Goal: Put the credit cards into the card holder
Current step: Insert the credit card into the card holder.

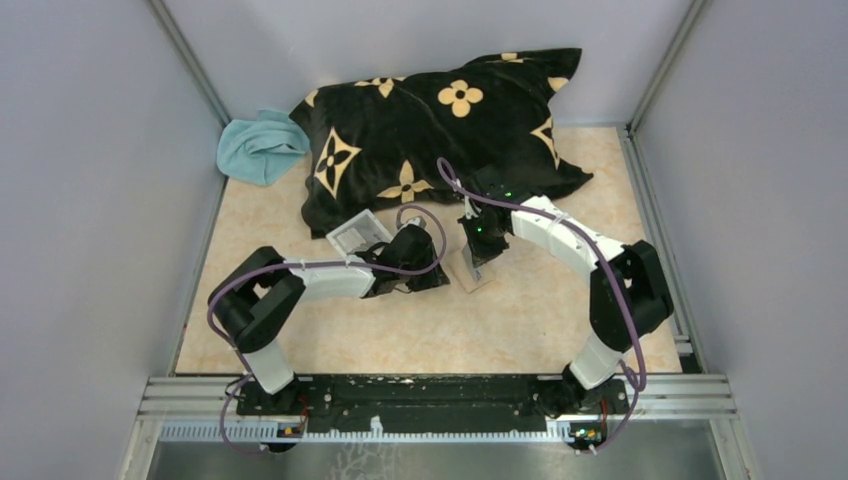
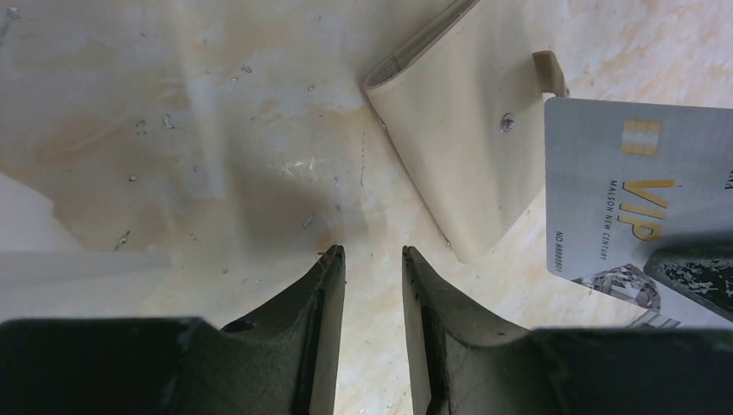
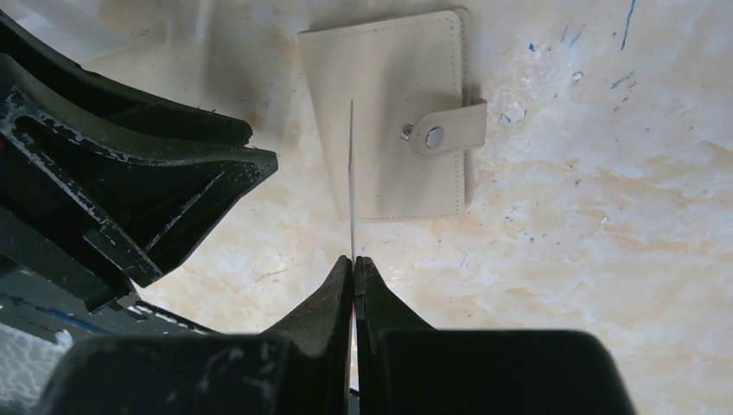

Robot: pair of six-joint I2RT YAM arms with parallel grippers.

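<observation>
R gripper (image 3: 354, 262) clamped on edge of silver card (image 2: 605, 173), close by card holder (image 3: 380, 104) lying folded but unsnapped on table (image 3: 605, 216). L gripper (image 2: 372, 252) part-open, empty, beside holder. Risk w/ holder folded: no slot exposed, so could bend card or twist it out of thin pinch if pushed down.

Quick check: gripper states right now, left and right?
Left gripper: open, empty.
Right gripper: closed on a silver credit card.
</observation>
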